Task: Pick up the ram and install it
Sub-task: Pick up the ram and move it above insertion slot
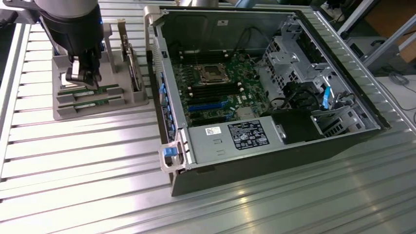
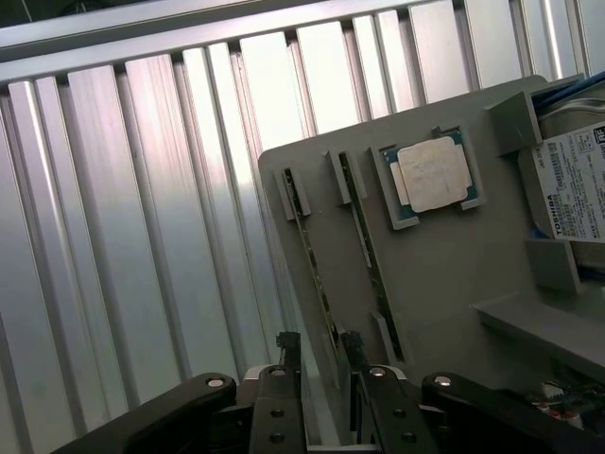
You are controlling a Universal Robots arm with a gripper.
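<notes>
Standing edge-up in a slot of the grey holder (image 1: pixel 97 113), at ten o'clock in the exterior view: ram (image 2: pixel 317 274). Gripper (image 2: pixel 319 342) over it, open only a little, holding nothing. Second ram (image 2: pixel 371 265) alongside, then CPU (image 2: pixel 433 175). Drive (image 2: pixel 567 180), label reads TOSHIBA. Open case (image 1: pixel 279 161) at holder's three o'clock.

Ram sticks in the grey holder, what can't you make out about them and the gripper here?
- Ram sticks: edge-on in the wrist view, so chips and sticker are hidden.
- Gripper: whether it touches a stick is covered by its own body in the exterior view.
- Hard drive: label cut off by the wrist view's edge.
</notes>
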